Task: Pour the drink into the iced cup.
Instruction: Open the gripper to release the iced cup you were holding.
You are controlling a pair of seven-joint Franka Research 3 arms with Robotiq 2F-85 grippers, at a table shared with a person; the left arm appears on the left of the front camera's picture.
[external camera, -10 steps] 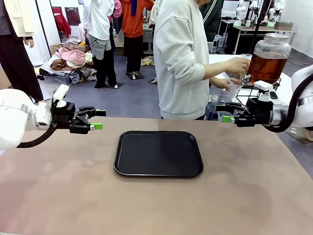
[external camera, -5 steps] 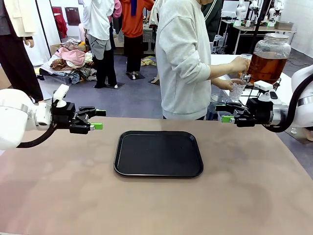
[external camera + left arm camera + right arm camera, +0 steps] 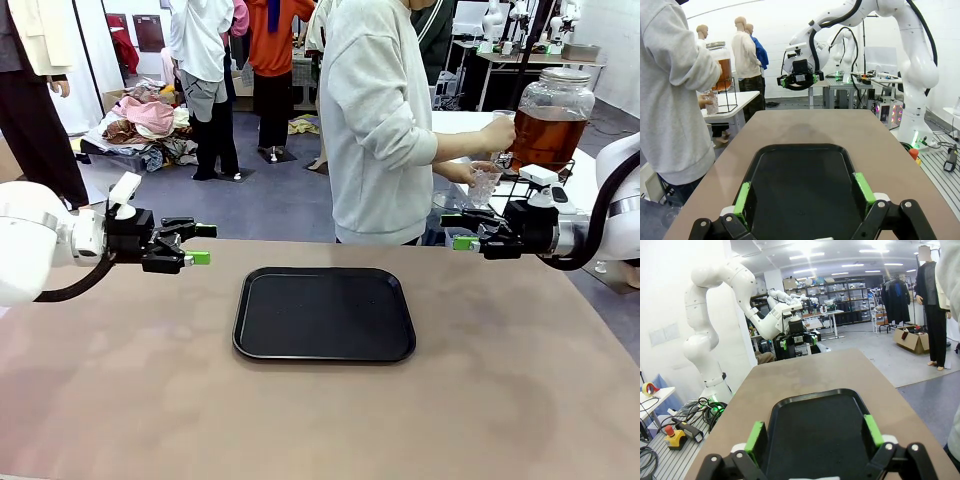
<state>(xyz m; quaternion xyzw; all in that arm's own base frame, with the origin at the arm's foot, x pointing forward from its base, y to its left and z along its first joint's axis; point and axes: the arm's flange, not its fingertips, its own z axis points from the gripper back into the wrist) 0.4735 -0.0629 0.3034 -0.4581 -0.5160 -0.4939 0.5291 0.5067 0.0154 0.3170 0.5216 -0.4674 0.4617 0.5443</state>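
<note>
Bare tabletop (image 3: 150, 380) all around black tray (image 3: 324, 313), left gripper (image 3: 199, 244) and right gripper (image 3: 458, 233) wide-jawed off its sides, beyond it person's hand (image 3: 462, 171) holding clear cup (image 3: 484, 183), possibly iced, at amber drink dispenser (image 3: 546, 118).

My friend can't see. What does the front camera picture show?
A person in a grey sweatshirt holds a clear cup at the tap of a glass dispenser of amber drink, beyond the table. An empty black tray lies mid-table, with the open left end effector and right end effector hovering either side.
</note>
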